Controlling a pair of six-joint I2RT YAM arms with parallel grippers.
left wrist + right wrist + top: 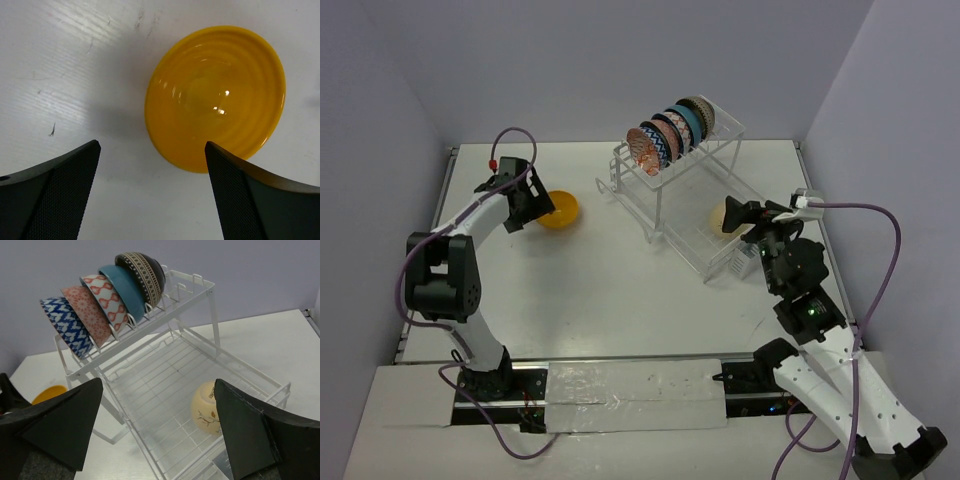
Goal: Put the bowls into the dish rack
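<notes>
Yellow bowl (558, 209) on the table (620, 290), left of the dish rack (690, 190). Left gripper (152, 145) stretched far forward, angled down over the bowl's near rim, fingers apart. Right gripper (158, 385) raised, fingers spread, facing the rack's lower tier holding the cream bowl (207, 407). Five bowls (107, 295) on edge in the top slots.

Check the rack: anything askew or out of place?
One thing: the cream round bowl with a twig motif lies tipped over on the white wire dish rack's lower shelf, not slotted on edge like the five bowls above.
</notes>
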